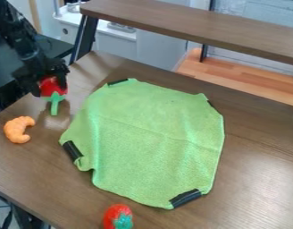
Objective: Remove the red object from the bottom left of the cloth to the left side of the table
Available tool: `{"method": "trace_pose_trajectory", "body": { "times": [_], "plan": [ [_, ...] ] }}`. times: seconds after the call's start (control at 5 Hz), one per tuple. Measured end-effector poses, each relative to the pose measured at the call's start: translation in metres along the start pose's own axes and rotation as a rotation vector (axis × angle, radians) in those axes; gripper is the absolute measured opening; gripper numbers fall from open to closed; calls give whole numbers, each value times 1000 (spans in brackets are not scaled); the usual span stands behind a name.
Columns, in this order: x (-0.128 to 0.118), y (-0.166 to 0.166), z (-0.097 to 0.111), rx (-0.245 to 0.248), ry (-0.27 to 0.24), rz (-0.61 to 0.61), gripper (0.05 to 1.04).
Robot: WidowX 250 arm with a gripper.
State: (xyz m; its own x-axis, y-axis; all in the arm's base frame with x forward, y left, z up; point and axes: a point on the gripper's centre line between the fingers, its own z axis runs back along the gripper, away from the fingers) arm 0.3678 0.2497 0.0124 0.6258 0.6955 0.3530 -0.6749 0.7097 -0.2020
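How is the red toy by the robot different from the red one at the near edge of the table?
The upper toy sits between the fingers of the gripper, while the front toy is out on the table. The upper toy has a long, straight green stalk; the front toy has a flatter, leafy patch. The upper toy's green is brighter, the front toy's bluer. Both are red with green parts.

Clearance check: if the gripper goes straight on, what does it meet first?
Probably the table beside the green cloth, its held red object touching down first; remaining height is unclear.
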Motion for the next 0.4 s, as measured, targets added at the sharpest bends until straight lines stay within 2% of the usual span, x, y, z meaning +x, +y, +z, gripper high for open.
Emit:
{"method": "trace_pose_trajectory", "body": {
  "times": [0.2,0.4],
  "plan": [
    [1,-15,23,-29,73,20,1000],
    [6,-40,59,-131,148,42,1000]
  ]
}}
